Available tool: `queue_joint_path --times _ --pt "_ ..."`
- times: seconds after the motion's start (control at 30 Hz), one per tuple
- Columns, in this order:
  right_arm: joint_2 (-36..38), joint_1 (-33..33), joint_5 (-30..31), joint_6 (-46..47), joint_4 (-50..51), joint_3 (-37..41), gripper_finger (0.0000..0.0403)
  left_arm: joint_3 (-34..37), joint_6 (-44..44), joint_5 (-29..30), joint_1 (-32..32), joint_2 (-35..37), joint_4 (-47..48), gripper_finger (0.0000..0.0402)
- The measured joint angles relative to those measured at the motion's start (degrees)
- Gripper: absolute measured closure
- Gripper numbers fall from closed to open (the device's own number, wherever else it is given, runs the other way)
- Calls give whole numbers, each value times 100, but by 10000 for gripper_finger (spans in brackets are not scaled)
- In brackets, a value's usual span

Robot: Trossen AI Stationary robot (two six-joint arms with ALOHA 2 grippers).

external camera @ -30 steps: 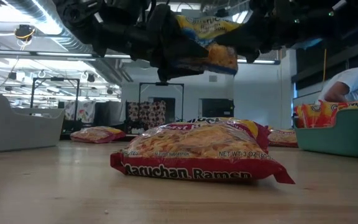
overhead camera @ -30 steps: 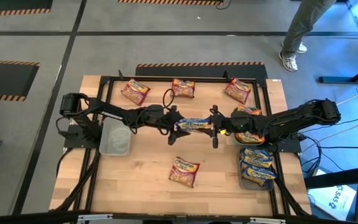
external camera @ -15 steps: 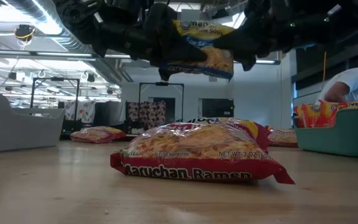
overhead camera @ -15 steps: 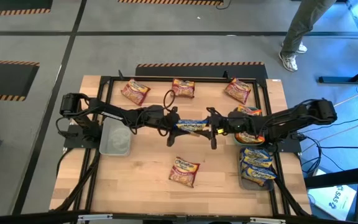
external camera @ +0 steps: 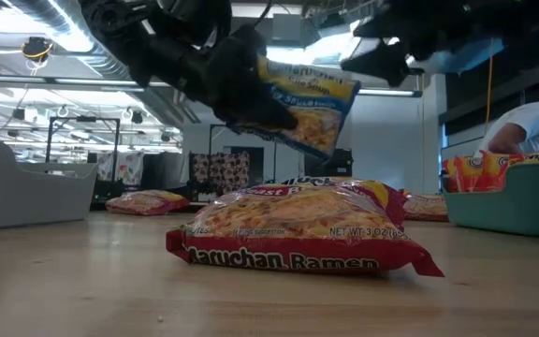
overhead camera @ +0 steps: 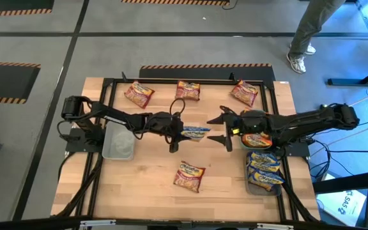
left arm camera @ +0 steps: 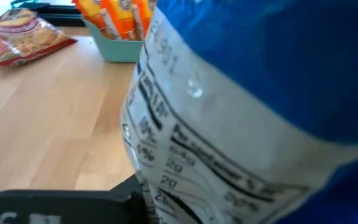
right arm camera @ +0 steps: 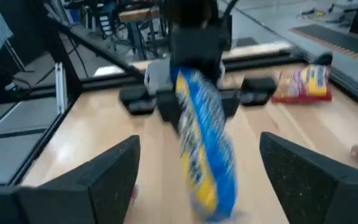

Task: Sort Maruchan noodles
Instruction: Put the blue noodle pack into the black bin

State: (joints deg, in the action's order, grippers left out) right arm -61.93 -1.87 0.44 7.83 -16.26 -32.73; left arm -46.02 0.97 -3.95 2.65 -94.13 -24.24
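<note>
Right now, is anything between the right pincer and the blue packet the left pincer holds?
No. In the high view only bare table shows between the open right pincer and the blue packet in the left pincer.

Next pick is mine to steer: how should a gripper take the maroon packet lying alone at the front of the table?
The maroon packet lies flat and slightly skewed, with nothing touching it. Probably come straight down from above and pinch across its narrower width near the middle, jaws turned to match its skew; its puffy centre gives the fingers something to bite.
</note>
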Motion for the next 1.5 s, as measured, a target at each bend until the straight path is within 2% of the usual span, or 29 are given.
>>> queue_joint_path --times 0.17,0.37,0.67,0.87,1.27,1.37,1.5 --pt "-699 9 88 -326 595 -813 90 0 -67 3 -75 0 -44 291" --pt "-1813 7 221 -332 2151 -1963 93 0 -67 144 -41 2 -49 291" --pt "-3029 11 454 -381 3302 -3181 94 0 -113 142 -48 2 -38 290" --pt "-3129 11 454 -401 3454 -3257 114 0 -116 142 -48 2 -35 290" --pt "-3124 -7 503 -382 3542 -3253 260 0 -126 165 -52 2 -40 290" --pt "-3121 -7 497 -386 3548 -3253 274 0 -196 177 -52 2 -42 289" --pt "-3121 -7 495 -383 3564 -3253 273 0 -264 184 -52 2 -45 276"
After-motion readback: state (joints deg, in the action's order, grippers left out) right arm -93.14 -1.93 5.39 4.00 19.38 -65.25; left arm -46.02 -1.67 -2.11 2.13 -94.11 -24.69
